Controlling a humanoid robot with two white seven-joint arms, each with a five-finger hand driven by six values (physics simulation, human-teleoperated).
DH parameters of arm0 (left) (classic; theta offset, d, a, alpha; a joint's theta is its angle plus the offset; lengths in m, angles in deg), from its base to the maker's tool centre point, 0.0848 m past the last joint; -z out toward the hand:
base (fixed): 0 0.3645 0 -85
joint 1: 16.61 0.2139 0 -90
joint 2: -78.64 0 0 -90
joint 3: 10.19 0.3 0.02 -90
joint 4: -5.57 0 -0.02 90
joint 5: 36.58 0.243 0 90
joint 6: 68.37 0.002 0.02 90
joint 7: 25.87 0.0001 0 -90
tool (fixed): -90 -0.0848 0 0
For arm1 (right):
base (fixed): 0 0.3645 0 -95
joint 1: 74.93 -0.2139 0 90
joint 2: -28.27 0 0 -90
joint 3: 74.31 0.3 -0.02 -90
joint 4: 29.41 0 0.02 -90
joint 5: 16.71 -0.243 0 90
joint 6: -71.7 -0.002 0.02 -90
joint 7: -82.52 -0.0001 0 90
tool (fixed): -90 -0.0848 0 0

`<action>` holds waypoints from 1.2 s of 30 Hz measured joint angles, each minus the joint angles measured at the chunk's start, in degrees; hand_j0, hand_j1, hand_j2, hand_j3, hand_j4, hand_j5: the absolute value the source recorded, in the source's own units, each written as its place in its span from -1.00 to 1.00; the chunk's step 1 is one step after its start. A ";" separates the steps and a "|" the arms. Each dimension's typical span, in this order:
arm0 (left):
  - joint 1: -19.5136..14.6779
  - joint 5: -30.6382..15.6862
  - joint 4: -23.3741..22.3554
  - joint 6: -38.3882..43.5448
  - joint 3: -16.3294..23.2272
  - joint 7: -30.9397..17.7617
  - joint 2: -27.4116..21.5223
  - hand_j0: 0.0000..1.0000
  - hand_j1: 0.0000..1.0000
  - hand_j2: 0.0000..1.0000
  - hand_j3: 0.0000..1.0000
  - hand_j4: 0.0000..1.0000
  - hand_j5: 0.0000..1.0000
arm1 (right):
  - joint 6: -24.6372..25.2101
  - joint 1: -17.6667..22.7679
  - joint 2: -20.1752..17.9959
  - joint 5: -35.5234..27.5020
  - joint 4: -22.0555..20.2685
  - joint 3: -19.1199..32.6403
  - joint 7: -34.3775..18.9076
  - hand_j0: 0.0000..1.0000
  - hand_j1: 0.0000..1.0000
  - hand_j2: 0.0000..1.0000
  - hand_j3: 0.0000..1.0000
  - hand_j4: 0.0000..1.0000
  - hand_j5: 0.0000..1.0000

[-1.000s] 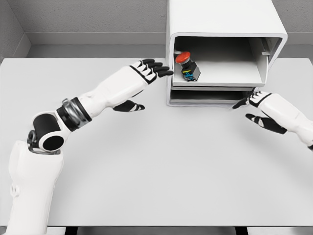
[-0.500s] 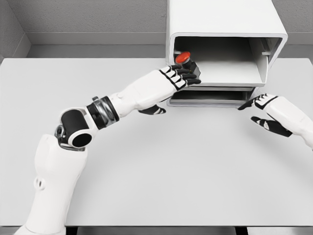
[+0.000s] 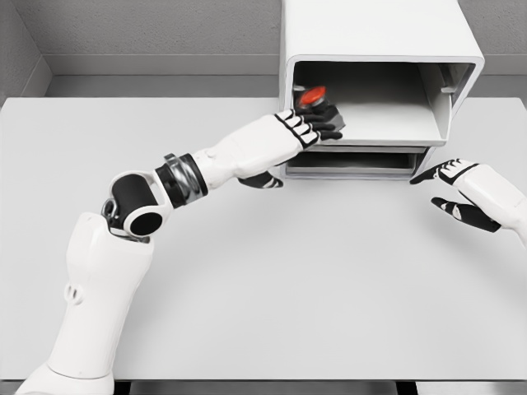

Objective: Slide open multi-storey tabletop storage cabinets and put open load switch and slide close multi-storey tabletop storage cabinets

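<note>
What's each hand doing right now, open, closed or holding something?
Left hand: fingers on the red-buttoned load switch in the cabinet's upper drawer; a firm grasp cannot be told.
Right hand: open, holding nothing, right of the cabinet.

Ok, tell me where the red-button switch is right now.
In the head view, the red-button switch sits at the left front of the cabinet's open upper compartment, with the left hand's fingers against it.
</note>
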 measured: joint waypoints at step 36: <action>24.17 -15.42 7.25 -0.04 -36.50 0.00 -19.71 1.00 1.00 1.00 1.00 1.00 1.00 | 0.00 -4.39 4.89 2.01 -3.83 -1.55 -1.05 0.18 0.18 0.18 0.18 0.18 0.18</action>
